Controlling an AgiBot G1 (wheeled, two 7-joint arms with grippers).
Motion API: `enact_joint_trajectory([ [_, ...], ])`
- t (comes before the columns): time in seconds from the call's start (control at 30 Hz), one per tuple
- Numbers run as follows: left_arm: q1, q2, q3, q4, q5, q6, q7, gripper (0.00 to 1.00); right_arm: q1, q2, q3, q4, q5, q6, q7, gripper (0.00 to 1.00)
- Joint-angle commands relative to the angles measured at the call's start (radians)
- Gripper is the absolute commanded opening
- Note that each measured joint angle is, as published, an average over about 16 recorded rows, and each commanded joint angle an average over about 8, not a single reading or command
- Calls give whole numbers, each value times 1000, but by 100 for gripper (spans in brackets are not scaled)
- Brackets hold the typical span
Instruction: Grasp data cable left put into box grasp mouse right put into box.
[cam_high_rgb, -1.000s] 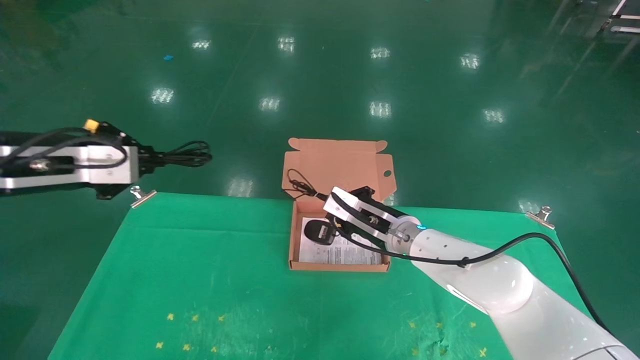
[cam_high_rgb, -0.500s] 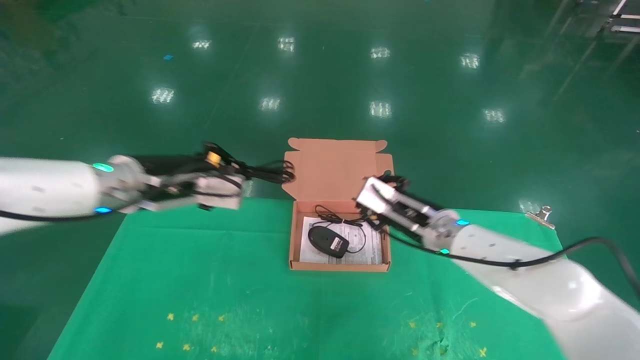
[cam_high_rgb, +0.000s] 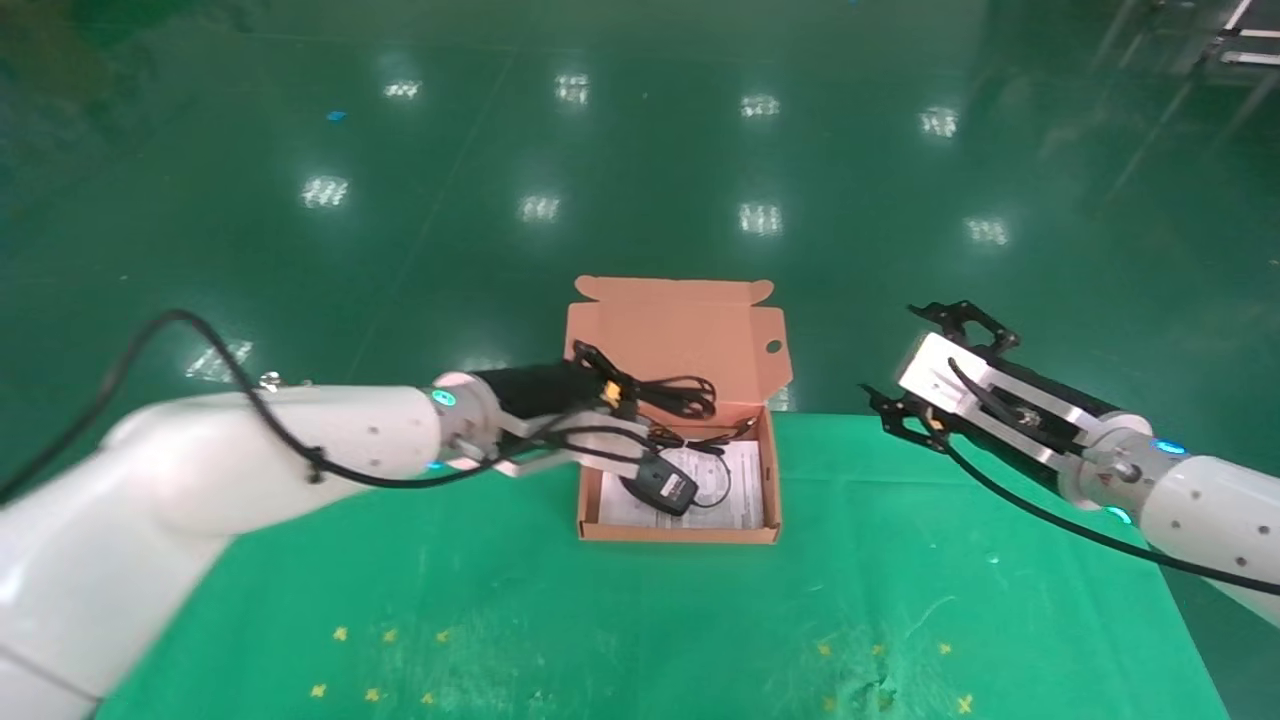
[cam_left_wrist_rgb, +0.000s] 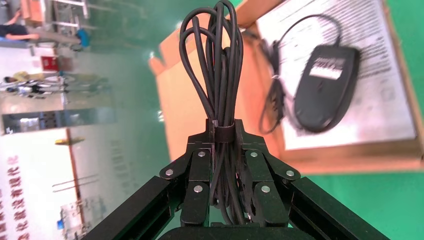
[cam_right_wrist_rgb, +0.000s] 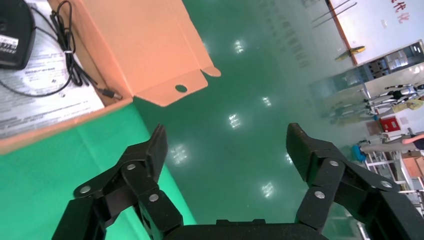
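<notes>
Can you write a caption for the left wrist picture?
Left pincer clamps the looped data cable above the box holding the mouse.

Honestly not much here is legible. The printed sheet (cam_high_rgb: 738, 500) lining the bottom of the box (cam_high_rgb: 680, 532) is covered in lines of small print, way too fine to read. The mouse (cam_high_rgb: 660, 483) has a white label (cam_left_wrist_rgb: 326, 66) on its body, also unreadable. A wall sign (cam_right_wrist_rgb: 400, 15) in the right wrist view carries red characters I can't make out.
</notes>
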Motion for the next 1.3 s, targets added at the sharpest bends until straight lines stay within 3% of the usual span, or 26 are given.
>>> enact_joint_trajectory([
  [0.03,-1,46,7,61,-6,-22,39,0,-16,36,4,45,-20,0,35,100],
  [0.17,-13,96,26,140,-50,-50,110,3,-35,77,13,96,-70,-4,100,100],
  [0.43,-29,122,60,187,-124,-71,171,100,-47,117,23,138,-131,-16,157,100],
  [0.87,-30,91,54,162,-127,-60,151,100,-46,110,23,130,-124,-17,151,100],
  [1.3,-107,-41,-3,14,-103,-68,-61,100,25,111,30,157,-154,-27,113,100],
])
